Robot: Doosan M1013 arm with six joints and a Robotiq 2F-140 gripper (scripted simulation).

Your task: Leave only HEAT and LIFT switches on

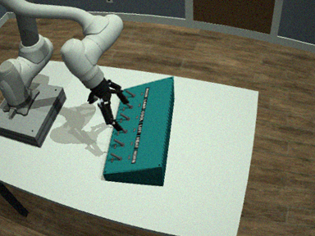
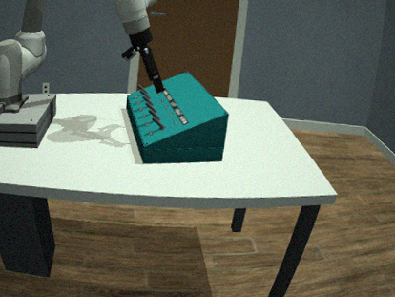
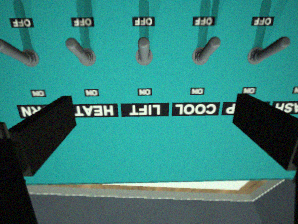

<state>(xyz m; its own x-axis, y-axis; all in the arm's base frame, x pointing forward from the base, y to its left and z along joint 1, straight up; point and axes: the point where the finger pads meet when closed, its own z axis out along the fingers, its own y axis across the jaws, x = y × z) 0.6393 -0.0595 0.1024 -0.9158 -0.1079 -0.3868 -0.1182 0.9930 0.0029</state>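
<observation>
A teal sloped console (image 1: 143,133) lies on the white table; it also shows in the exterior view (image 2: 177,121). Its face carries a row of grey lever switches with OFF and ON marks. In the wrist view, upside down, I read HEAT (image 3: 95,110), LIFT (image 3: 145,109) and COOL (image 3: 196,109). The HEAT lever (image 3: 80,50), the LIFT lever (image 3: 144,50) and the COOL lever (image 3: 206,50) all point toward the OFF marks. My gripper (image 3: 155,109) (image 2: 157,85) is open and empty, close over the label row, centred on LIFT (image 1: 120,113).
The arm's grey base block (image 1: 29,115) stands at the table's left end. The console lies between it and the wide right part of the table. Labels at both ends of the row are cut off by my fingers.
</observation>
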